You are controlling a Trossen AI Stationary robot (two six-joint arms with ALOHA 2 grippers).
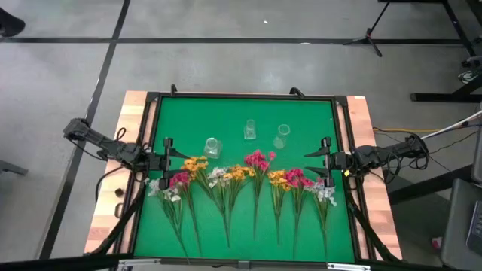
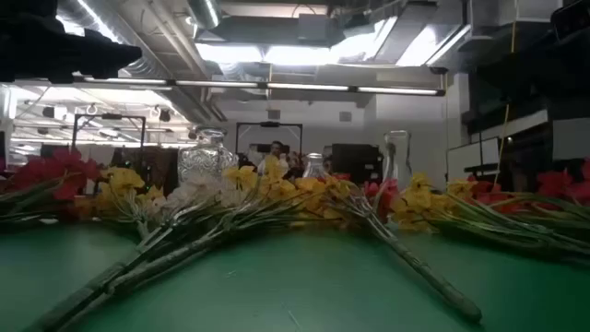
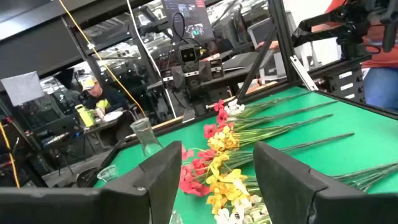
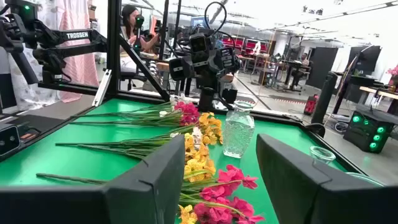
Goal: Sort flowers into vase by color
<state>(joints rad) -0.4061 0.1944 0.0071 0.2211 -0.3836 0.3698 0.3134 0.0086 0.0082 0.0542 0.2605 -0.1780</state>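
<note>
Several flower sprigs [image 1: 241, 181] lie flat in a row on the green mat, blossoms toward the far side and stems toward the near edge. The blossoms are magenta-pink [image 1: 258, 159], yellow-orange [image 1: 196, 163] and white [image 1: 325, 194]. Three clear glass vases stand beyond them [image 1: 213, 147] [image 1: 250, 130] [image 1: 282, 135]. My left gripper [image 1: 169, 155] hovers open at the mat's left side, beside the leftmost blossoms. My right gripper [image 1: 324, 155] hovers open at the right side. In the wrist views each open gripper [image 3: 217, 171] [image 4: 217, 171] frames flowers [image 3: 217, 155] [image 4: 202, 149] and a vase [image 3: 146, 137] [image 4: 239, 130].
A black frame [image 1: 241, 96] borders the green mat, with wooden table strips [image 1: 132, 113] outside it. The low view shows stems [image 2: 406, 258] lying across the mat in front of the vases [image 2: 207, 157]. People sit in the room beyond the table [image 4: 134, 25].
</note>
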